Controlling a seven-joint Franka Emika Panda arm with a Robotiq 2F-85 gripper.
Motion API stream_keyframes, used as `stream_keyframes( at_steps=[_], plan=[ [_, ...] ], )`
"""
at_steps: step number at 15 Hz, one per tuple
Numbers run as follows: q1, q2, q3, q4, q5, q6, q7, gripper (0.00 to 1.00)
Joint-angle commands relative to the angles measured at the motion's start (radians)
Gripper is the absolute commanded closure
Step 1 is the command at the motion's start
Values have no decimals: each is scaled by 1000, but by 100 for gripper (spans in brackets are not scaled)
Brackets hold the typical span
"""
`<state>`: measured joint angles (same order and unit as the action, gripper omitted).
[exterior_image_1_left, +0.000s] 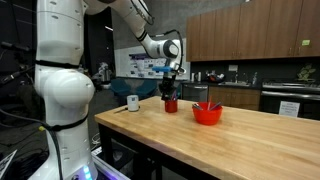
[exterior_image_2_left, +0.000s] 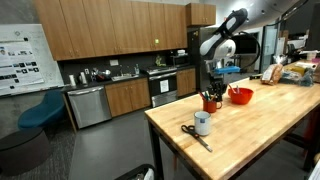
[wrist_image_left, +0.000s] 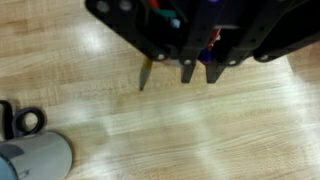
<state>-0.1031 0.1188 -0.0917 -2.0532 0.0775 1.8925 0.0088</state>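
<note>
My gripper hangs straight down over a red cup of pens and markers at the far end of a wooden table; both exterior views show it. In the wrist view the gripper comes in from the top. Its two fingers stand close together, with a blue and red marker between them. A thin olive pen sticks out beside them. The cup is mostly hidden behind the gripper in the wrist view.
A red bowl stands next to the cup. A white mug and black scissors lie nearer the table's end; the wrist view shows the mug too. Kitchen cabinets and appliances line the back wall.
</note>
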Motion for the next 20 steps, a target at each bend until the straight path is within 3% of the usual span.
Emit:
stream_keyframes(
  at_steps=[1, 11, 20],
  plan=[
    [8, -26, 4, -9, -13, -28, 3, 100],
    [2, -111, -4, 67, -7, -113, -32, 97],
    [-51, -83, -62, 204, -73, -166, -1, 97]
  ],
)
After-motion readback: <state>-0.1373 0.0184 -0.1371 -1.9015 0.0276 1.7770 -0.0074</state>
